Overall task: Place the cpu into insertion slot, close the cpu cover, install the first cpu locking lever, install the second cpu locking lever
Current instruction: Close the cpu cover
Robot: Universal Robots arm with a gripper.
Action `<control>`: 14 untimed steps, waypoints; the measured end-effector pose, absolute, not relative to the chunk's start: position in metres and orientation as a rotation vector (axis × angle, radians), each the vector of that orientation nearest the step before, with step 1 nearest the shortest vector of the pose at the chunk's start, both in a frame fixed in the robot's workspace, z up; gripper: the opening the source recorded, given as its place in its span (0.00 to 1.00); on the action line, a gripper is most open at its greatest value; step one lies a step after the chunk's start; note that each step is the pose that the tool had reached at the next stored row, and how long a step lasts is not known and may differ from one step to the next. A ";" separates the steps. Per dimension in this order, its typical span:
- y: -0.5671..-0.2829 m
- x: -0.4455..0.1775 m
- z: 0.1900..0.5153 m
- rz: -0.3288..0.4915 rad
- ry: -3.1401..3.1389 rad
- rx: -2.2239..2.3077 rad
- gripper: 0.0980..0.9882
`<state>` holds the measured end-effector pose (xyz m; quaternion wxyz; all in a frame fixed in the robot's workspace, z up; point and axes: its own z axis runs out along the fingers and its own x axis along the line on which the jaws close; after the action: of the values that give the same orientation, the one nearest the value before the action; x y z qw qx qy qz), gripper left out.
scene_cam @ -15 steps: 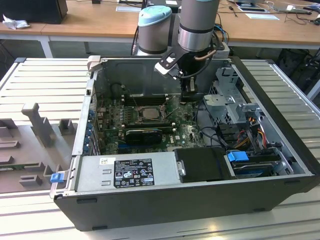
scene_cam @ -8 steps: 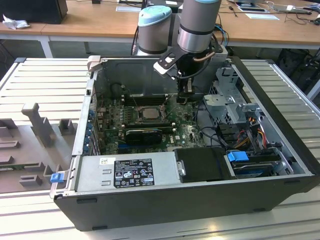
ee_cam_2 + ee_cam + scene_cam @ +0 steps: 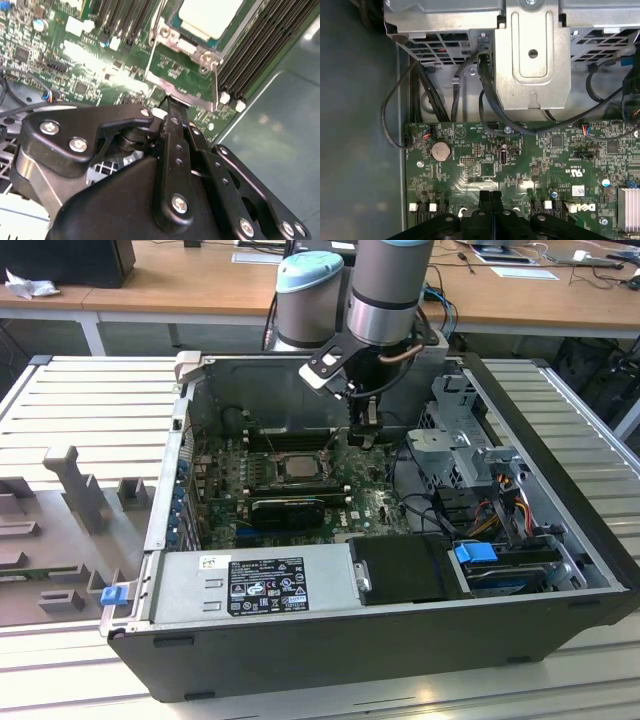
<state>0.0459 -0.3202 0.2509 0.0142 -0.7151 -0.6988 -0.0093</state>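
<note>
Wooden desks line the back and a ribbed grey table carries an open computer case, and the arm is reaching straight down into it. The gripper hangs just beside the socket, on the exterior view's right of it. In both wrist views its black fingers are pressed tight together with nothing seen between them. In the second wrist view the gripper has its tips right at the socket's near edge; whether they touch it, I cannot tell. The cpu sits down inside the socket, pale top up, and the cover appears to lie flat around it. A thin metal lever runs along the socket's side, with the memory slots just beyond
</note>
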 end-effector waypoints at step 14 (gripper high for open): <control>-0.320 0.038 0.251 -0.029 -2.176 -2.226 0.01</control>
<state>0.0380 -0.3201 0.2509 0.0142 -0.7151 -0.6988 -0.0093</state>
